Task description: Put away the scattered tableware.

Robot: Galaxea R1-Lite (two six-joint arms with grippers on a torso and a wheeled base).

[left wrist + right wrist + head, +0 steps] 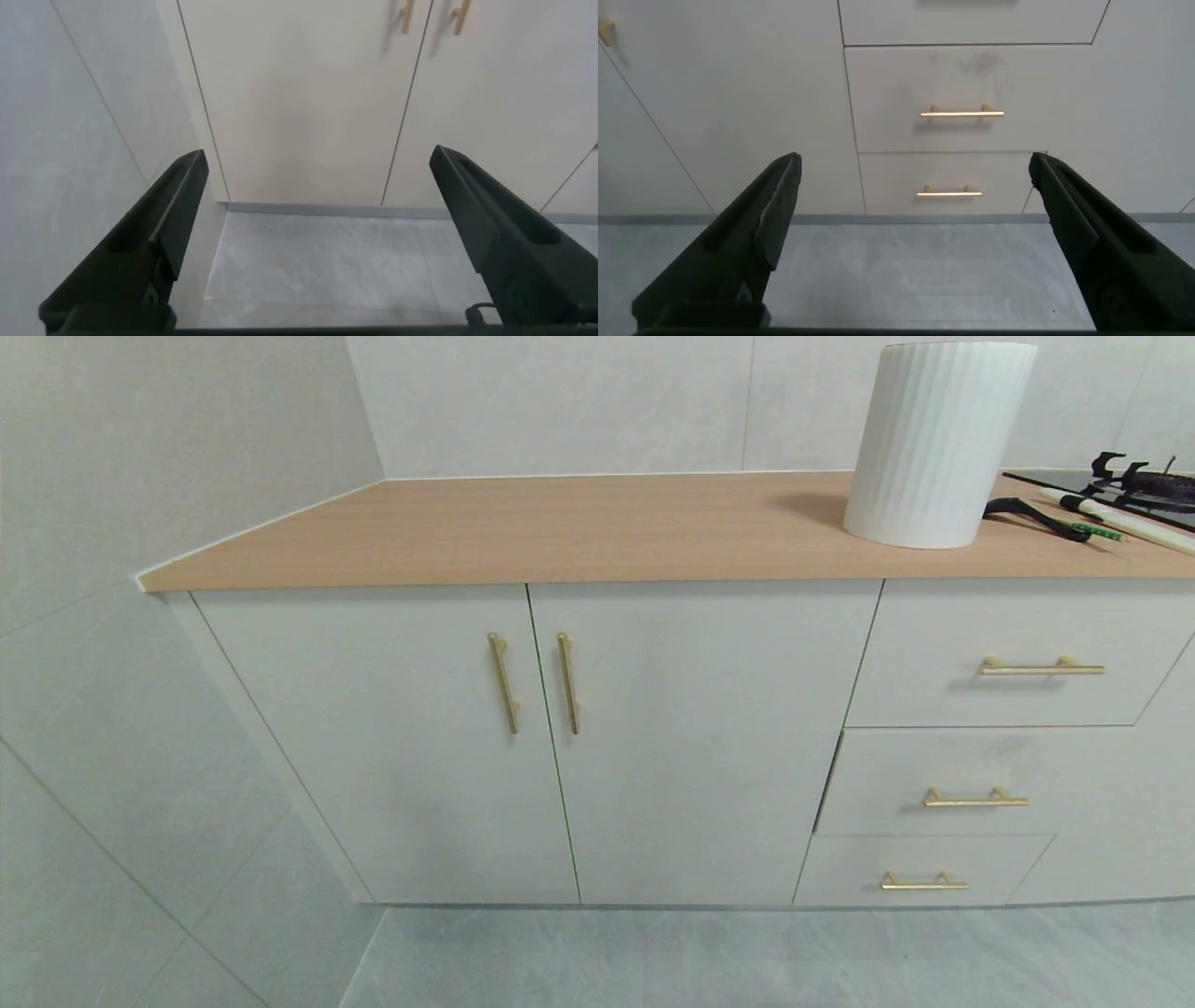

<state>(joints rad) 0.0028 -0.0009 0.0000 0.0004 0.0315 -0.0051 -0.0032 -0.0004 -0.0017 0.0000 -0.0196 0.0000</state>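
Scattered utensils (1092, 518) lie at the far right of the wooden countertop (523, 527): a black-handled tool (1032, 513), a green-tipped stick (1100, 531) and a white-handled piece (1134, 525). A tall white ribbed container (936, 443) stands just left of them. My left gripper (318, 177) is open, low over the floor, facing the double cabinet doors (308, 93). My right gripper (915, 182) is open too, low before the lower drawers (971, 98). Nothing is between either pair of fingers.
Below the countertop are two doors with gold handles (504, 683) and three shut drawers (1008, 653) on the right. A tiled wall (112, 616) closes the left side. A dark tray or hob edge (1134, 485) sits at the far right. Grey floor (747, 957) lies in front.
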